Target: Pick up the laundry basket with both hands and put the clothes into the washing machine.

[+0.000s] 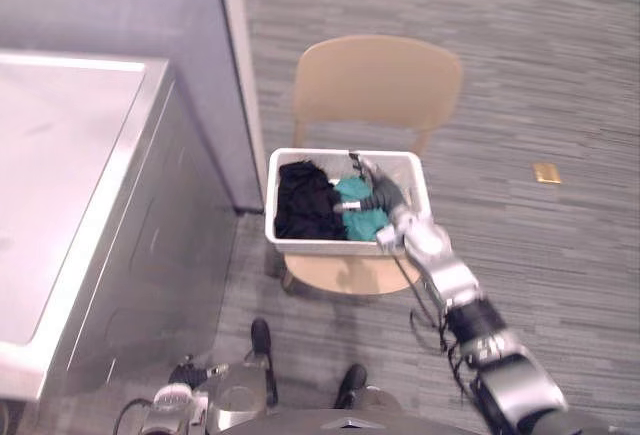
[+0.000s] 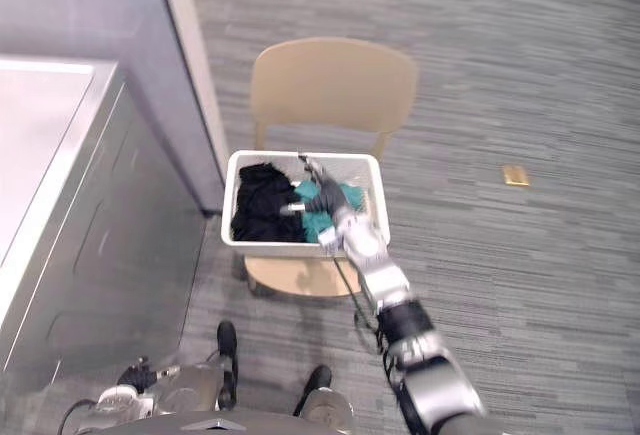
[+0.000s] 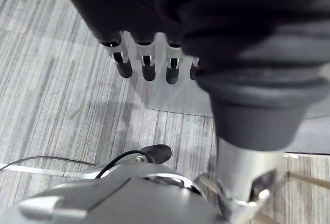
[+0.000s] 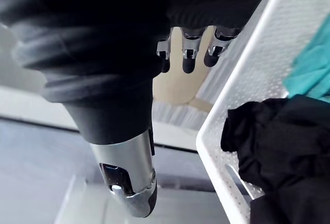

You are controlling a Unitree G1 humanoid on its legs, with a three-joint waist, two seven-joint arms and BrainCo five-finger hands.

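A white laundry basket (image 1: 300, 247) sits on the seat of a tan chair (image 1: 375, 80). In it lie black clothes (image 1: 305, 200) on the left and a teal cloth (image 1: 360, 223) on the right. My right hand (image 1: 387, 198) hovers over the basket's right half above the teal cloth, open, its fingers pointing towards the far rim and holding nothing. The right wrist view shows that hand (image 4: 188, 54) beside the basket's perforated wall (image 4: 242, 105) and the black clothes (image 4: 278, 141). My left hand (image 1: 185, 375) hangs low by my side, open and holding nothing. The grey washing machine (image 1: 60, 185) stands to the left.
A grey partition (image 1: 150, 5) with a white edge post (image 1: 245, 85) stands behind the machine, close to the chair's left side. A small brass plate (image 1: 546, 172) is set in the striped grey carpet to the right of the chair.
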